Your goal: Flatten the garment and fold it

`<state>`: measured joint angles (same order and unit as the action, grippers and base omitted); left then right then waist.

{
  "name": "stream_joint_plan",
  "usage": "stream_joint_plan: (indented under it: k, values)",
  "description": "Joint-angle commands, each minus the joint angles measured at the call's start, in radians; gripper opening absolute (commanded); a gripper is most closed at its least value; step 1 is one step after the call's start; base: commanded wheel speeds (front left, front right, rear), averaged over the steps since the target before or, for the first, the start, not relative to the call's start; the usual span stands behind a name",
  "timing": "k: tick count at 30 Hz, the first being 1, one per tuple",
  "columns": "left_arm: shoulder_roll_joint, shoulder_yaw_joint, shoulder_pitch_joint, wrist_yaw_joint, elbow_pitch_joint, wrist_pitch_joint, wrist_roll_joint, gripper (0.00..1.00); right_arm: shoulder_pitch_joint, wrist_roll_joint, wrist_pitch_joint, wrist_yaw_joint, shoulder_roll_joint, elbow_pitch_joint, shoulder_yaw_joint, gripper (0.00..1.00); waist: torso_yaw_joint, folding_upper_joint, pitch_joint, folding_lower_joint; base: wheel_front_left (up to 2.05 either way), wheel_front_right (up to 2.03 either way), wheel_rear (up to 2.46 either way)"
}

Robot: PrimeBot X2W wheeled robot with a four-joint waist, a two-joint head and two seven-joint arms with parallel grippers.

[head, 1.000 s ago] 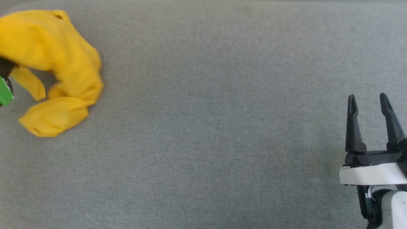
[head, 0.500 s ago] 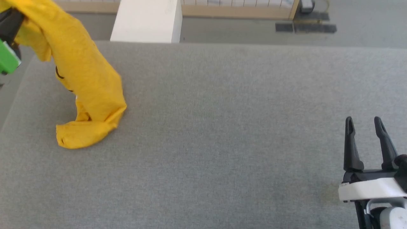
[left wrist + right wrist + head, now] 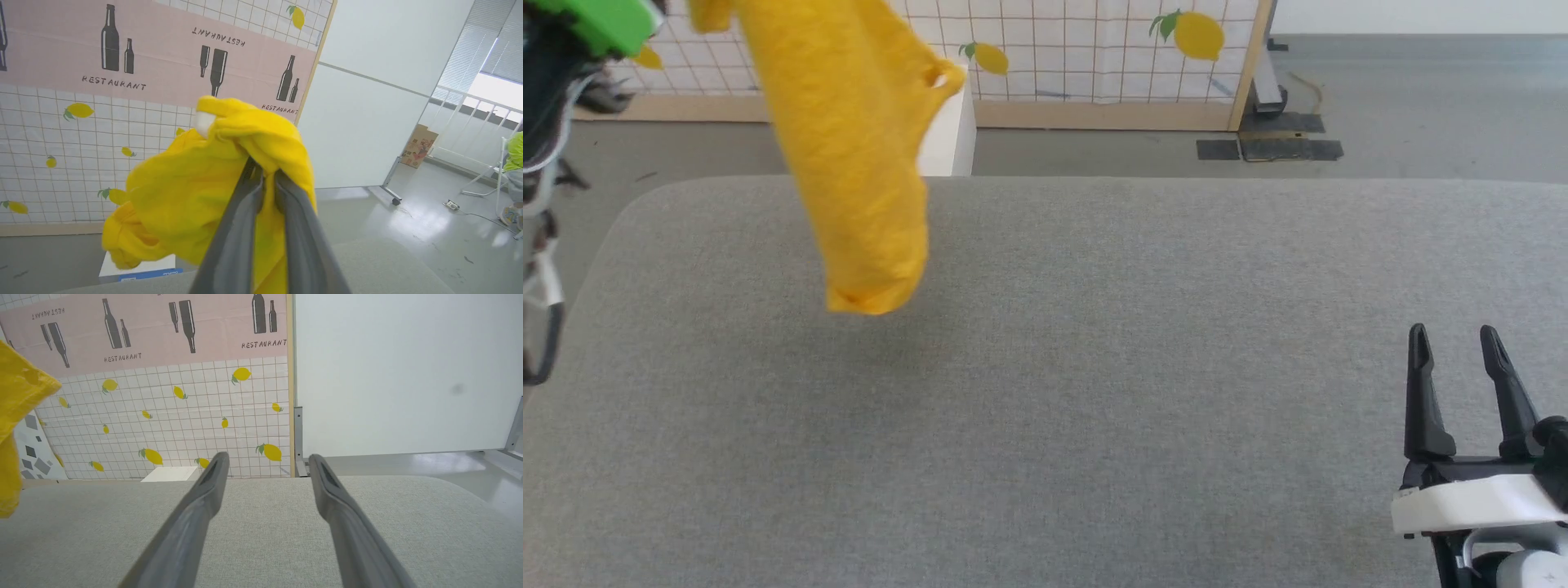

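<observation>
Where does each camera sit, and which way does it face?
Head view: on the head, looking down at the table; right gripper open at lower right.
Left wrist view: along the left gripper, shut on the hanging garment, facing the lemon-tile screen.
Right wrist view: low over the table, facing that screen; right gripper open in front.
Shared: all three show the garment.

Head view looks down across the grey table (image 3: 1094, 425) to its far edge. Left wrist view is close on the garment (image 3: 184, 192), right wrist view low over the table. All share the lemon-print screen (image 3: 184, 408).
</observation>
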<state>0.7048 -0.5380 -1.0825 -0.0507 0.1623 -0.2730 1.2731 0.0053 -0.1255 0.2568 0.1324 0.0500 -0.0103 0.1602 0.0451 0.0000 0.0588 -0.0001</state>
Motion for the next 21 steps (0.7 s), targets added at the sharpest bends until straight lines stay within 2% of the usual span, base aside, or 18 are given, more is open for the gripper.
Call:
stream_joint_plan:
  k: [1, 14, 19, 20, 21]
  values:
    - [-0.029, -0.013, -0.028, -0.008, -0.01, -0.005, -0.004, 0.0, 0.013, -0.008, 0.005, -0.002, 0.0, -0.003, 0.0, 1.0, -0.006, 0.0, -0.005, 0.0001, 0.0, 0.0, 0.0]
    - [-0.223, -0.147, -0.038, -0.046, -0.068, 0.017, -0.07, 0.0, 0.001, -0.022, 0.005, -0.002, 0.0, 0.001, 0.0, 1.0, -0.049, 0.0, 0.015, 0.0001, 0.0, 0.0, 0.0]
    - [-0.281, -0.182, 0.029, -0.053, -0.094, 0.069, -0.081, 0.0, 0.001, -0.025, 0.005, -0.002, 0.0, 0.004, 0.016, 1.0, -0.064, 0.0, 0.03, 0.0001, 0.0, 0.0, 0.0]
    - [-0.327, -0.215, 0.103, -0.062, -0.096, 0.122, -0.093, 0.0, -0.001, -0.028, 0.005, -0.002, 0.0, 0.003, 0.02, 1.0, -0.069, 0.0, 0.039, 0.0001, 0.0, 0.0, 0.0]
    - [-0.337, -0.233, 0.124, -0.059, -0.094, 0.132, -0.101, 0.0, -0.002, -0.028, 0.005, -0.002, 0.0, 0.003, 0.021, 1.0, -0.07, 0.0, 0.041, 0.0001, 0.0, 0.0, 0.0]
